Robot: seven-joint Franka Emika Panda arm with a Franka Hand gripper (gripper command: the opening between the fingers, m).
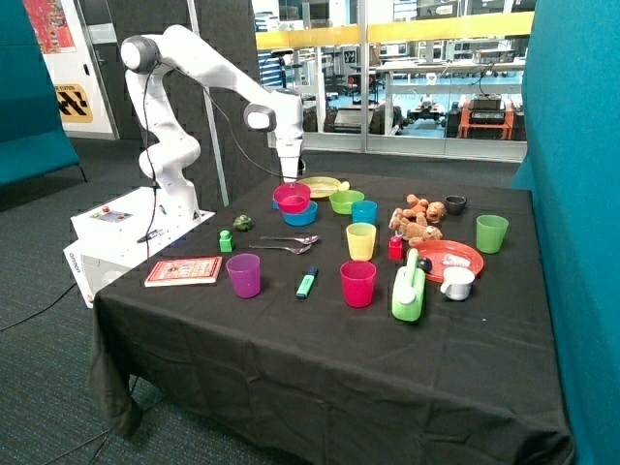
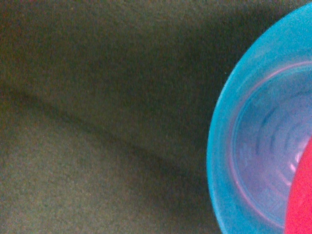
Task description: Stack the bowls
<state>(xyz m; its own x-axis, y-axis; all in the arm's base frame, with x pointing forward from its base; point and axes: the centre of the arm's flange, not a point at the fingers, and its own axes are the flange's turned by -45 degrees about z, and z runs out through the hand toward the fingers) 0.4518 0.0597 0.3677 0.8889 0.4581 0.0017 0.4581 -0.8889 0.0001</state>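
Note:
My gripper is shut on the far rim of the pink bowl and holds it just over the blue bowl, shifted a little toward the robot base. The blue bowl stands on the black cloth. In the wrist view the blue bowl fills one side, with a strip of the pink bowl over it; no fingers show there. The lime green bowl stands alone on the cloth beside the blue bowl, toward the blue cup.
A yellow plate lies behind the bowls. Two spoons lie in front of them. Blue, yellow, pink, purple and green cups stand around. A red plate, toys and a book are nearby.

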